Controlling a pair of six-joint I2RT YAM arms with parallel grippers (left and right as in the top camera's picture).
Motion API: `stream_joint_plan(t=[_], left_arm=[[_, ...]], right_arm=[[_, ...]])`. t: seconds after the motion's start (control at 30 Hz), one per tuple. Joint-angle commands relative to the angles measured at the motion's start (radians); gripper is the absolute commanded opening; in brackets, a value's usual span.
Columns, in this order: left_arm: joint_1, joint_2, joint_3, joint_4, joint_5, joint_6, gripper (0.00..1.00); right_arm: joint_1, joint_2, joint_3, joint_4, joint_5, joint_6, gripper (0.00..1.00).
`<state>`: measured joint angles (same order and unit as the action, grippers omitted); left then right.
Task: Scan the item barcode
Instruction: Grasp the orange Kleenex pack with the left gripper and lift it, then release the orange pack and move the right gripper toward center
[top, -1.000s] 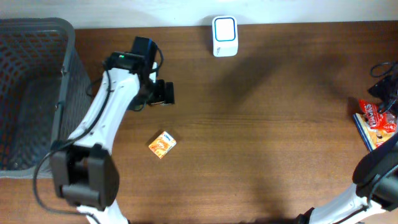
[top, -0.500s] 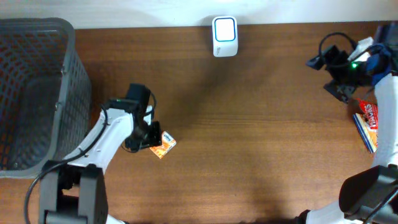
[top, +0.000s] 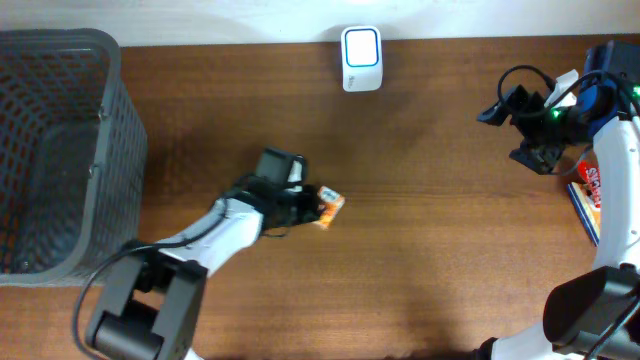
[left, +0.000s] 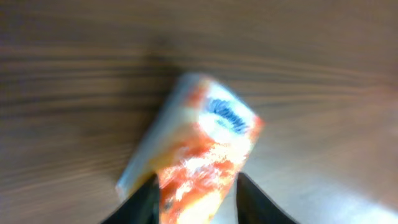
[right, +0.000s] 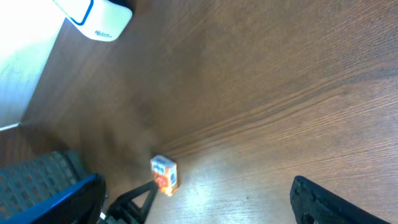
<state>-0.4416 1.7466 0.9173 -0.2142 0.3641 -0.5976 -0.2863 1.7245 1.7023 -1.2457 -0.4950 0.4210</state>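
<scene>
So, have you got the item?
— I believe so. My left gripper (left: 196, 200) is closed on the small orange box (left: 200, 146), 1 finger on either side of it, out over the middle of the table (top: 430, 260). The wrist view is blurred, so I can't say whether the box is clear of the wood.
— Where does it go?
— To the white scanner (top: 361, 58) at the far edge, well apart from the box. I'd grip only the near end of the box, so my fingers don't mask the code. Then I'd turn the coded face toward the scanner window and hold it steady. Which face carries the barcode I can't tell.
— And your right gripper (top: 525, 135)?
— Spread wide, holding nothing, near the snack packs (top: 592, 192) on the right. It should keep out of the scanner's line.
</scene>
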Motion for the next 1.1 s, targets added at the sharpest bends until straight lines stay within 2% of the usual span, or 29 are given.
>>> stream_joint_plan(t=[0.0,0.07,0.13,0.17,0.27,0.3,0.33,0.4,0.57,0.7,0.83,0.9,0.93,1.0,1.07], left_arm=[[-0.113,0.02,0.002,0.134,0.043,-0.026,0.48],[-0.115,0.015,0.053,0.1,0.045,-0.003,0.51],[-0.075,-0.007,0.128,-0.03,0.026,0.058,0.51],[-0.036,-0.023,0.177,-0.134,-0.033,0.077,0.5],[0.056,-0.036,0.237,-0.346,-0.254,0.076,0.35],[0.07,-0.024,0.233,-0.388,-0.247,0.076,0.28],[0.07,-0.008,0.225,-0.401,-0.215,0.076,0.27],[0.047,0.036,0.21,-0.384,-0.143,0.075,0.25],[-0.039,0.156,0.209,-0.248,-0.027,0.06,0.14],[-0.1,0.202,0.209,-0.2,-0.021,-0.052,0.1],[-0.197,0.235,0.209,0.048,0.175,-0.069,0.14],[-0.263,0.235,0.211,0.256,0.227,-0.068,0.26],[-0.271,0.234,0.221,0.301,0.228,-0.068,0.29],[-0.251,0.229,0.257,0.267,0.226,-0.033,0.31],[-0.182,0.209,0.313,0.114,0.198,0.035,0.32]], right_arm=[[0.007,0.0,0.0,-0.034,0.009,-0.047,0.95],[0.007,0.0,0.0,-0.057,0.01,-0.051,0.95],[0.008,0.0,0.0,-0.061,0.01,-0.058,0.95],[0.014,0.0,0.0,-0.06,0.01,-0.091,0.95],[0.045,0.0,-0.001,-0.056,0.058,-0.103,0.95],[0.057,0.0,-0.001,-0.055,0.078,-0.103,0.95],[0.067,0.001,-0.001,-0.049,0.091,-0.103,0.95],[0.087,0.001,-0.001,-0.036,0.093,-0.103,0.95],[0.111,0.001,-0.002,-0.016,0.093,-0.103,0.95],[0.11,0.001,-0.002,-0.027,0.093,-0.103,0.95],[0.111,0.001,-0.002,-0.047,0.092,-0.103,0.95],[0.111,0.001,-0.002,-0.076,0.092,-0.103,0.95],[0.111,0.001,-0.002,-0.089,0.092,-0.115,0.95],[0.112,0.001,-0.002,-0.119,0.093,-0.168,0.95],[0.135,0.001,-0.002,-0.14,0.107,-0.209,0.94]])
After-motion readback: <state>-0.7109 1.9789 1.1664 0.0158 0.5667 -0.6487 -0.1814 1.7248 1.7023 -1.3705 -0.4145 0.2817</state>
